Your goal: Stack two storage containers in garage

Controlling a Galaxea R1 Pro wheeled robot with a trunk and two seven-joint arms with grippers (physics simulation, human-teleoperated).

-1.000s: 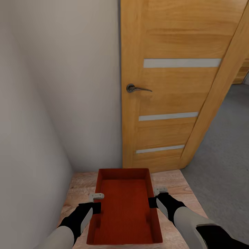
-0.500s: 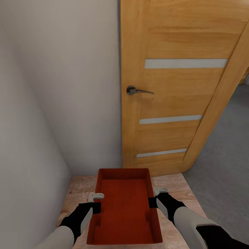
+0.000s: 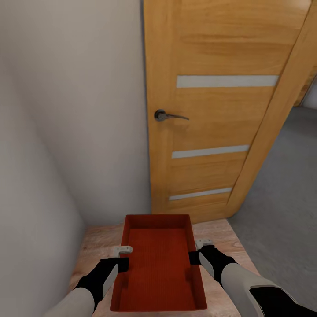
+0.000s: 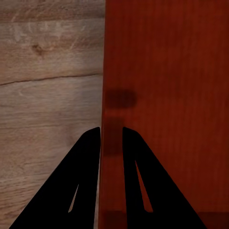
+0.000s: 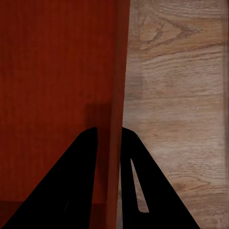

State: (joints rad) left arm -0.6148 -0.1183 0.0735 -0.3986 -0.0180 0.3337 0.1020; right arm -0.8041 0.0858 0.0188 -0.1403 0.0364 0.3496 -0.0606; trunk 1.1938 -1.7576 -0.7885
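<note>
A red-orange storage container point(image 3: 158, 263) is carried at waist height between both arms, just short of a wooden door point(image 3: 220, 105). The left pincer point(image 3: 122, 252) is clamped over the container's left wall, one finger inside and one outside, as seen in the left wrist view, where the wall point(image 4: 112, 138) is pinched between the black fingers point(image 4: 86, 162). The right pincer point(image 3: 204, 244) is closed the same way on the opposite wall point(image 5: 113, 157).

Against the picture of a second ago, the door and its lever handle point(image 3: 169, 116) are seen shifted toward the left of the head view, while the container and arms are held in the same place; the robot's view is judged to have turned rightward, toward the grey concrete floor point(image 3: 281, 211) beyond the door frame. The garage is judged to be close, with the carrying step under way and the setting-down not yet begun.

The container is a shallow, open-topped rectangular bin of smooth plastic with a finely ribbed base. Beneath it, light wood planks point(image 3: 99, 242) with visible grain and knots are shown. The door is of warm grained timber with three pale horizontal strips, set beside plain cream walls point(image 3: 79, 110).
</note>
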